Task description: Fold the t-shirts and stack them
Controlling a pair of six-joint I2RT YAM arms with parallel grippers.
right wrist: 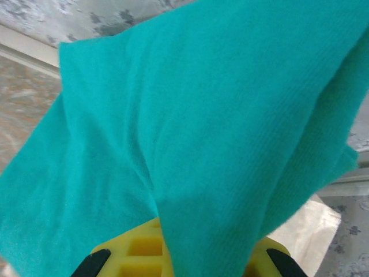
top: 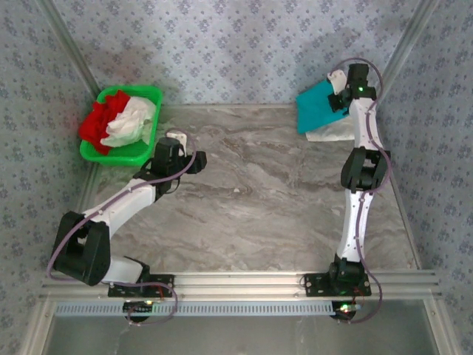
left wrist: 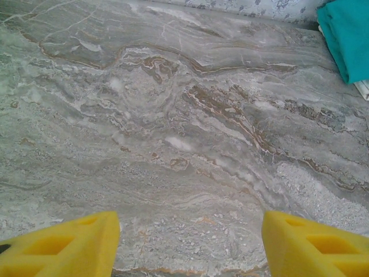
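My right gripper (top: 338, 98) reaches into the far right corner, shut on a fold of the teal t-shirt (top: 316, 108). The teal cloth (right wrist: 196, 133) drapes over my yellow fingers (right wrist: 135, 254) and hides the jaws' tips. Under it lies a folded white t-shirt (top: 330, 133), a corner of which shows in the right wrist view (right wrist: 305, 225). A red t-shirt (top: 98, 118) and a crumpled white t-shirt (top: 131, 122) sit in the green basket (top: 122, 156). My left gripper (top: 196, 161) hovers well above the table beside the basket, open and holding nothing (left wrist: 190, 248).
The marble table (top: 251, 192) is bounded by patterned walls at the back and sides. A metal rail (top: 244, 285) runs along the near edge. In the left wrist view the teal shirt (left wrist: 349, 34) lies far across bare tabletop.
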